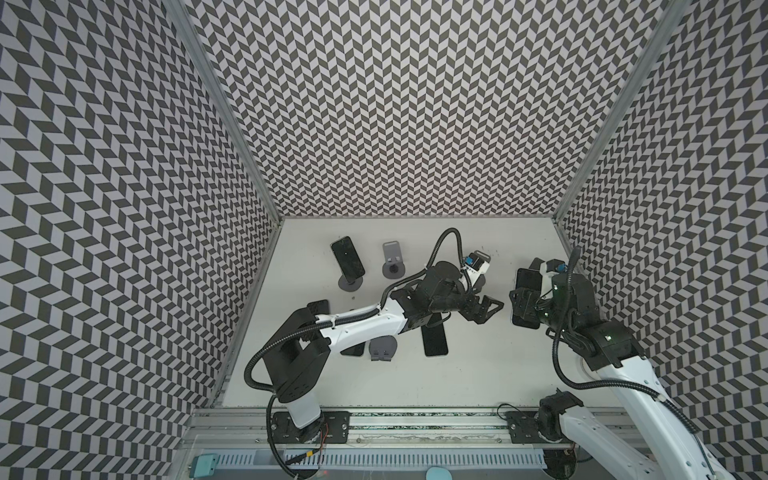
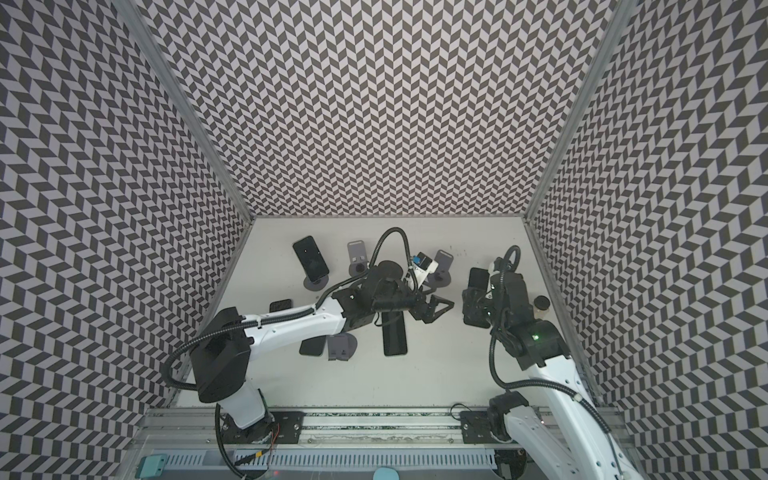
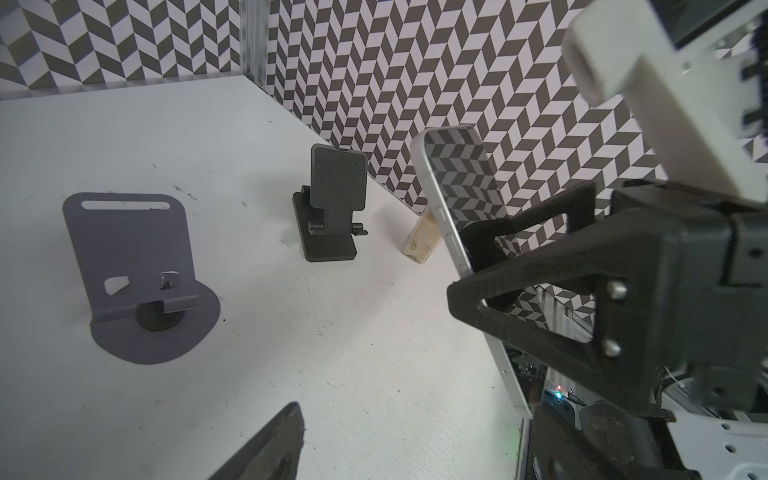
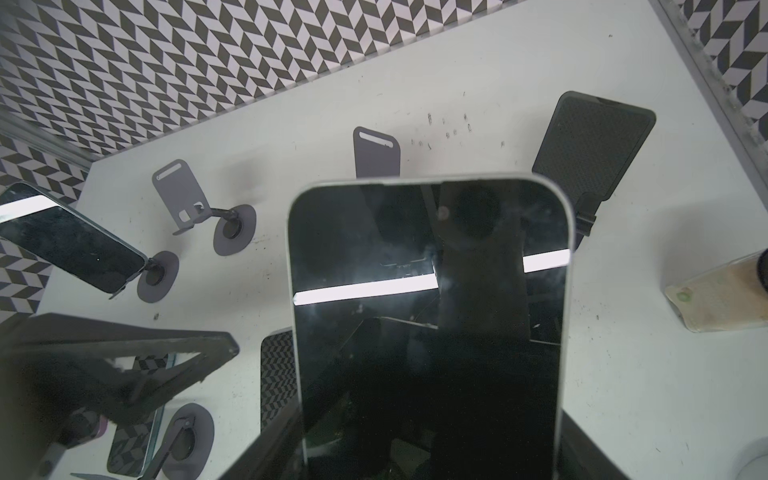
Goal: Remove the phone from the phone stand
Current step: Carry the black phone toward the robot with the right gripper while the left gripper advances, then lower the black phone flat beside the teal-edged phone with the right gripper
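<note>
Two things lay nearest us on the white counter (image 1: 457, 386): a flat phone (image 1: 435, 343) and a fallen grey stand (image 1: 383, 348) near it, both partly under the left arm. Past them, the left gripper (image 1: 487, 309) hung over the middle of the counter with its jaws apart and nothing between them.

Facing it, the right gripper (image 1: 523, 305) was clamped on the phone (image 4: 428, 291). We saw the dark screen with its pale rim fill the right wrist view. In the left wrist view the black fingers (image 3: 582, 270) pinched the phone's lower part, while its upper end stood free and tilted. The phone was clear of the black stand (image 3: 332, 199), which stood just behind it toward the right wall with its cradle bare. We also made out a small jar (image 3: 420, 241) with pale contents close by that wall.

Farther back on the left, a docked phone (image 1: 348, 258) leaned on a grey stand (image 1: 350, 284). Beside it an empty grey stand (image 1: 392, 259) stood upright — well apart from both grippers.
</note>
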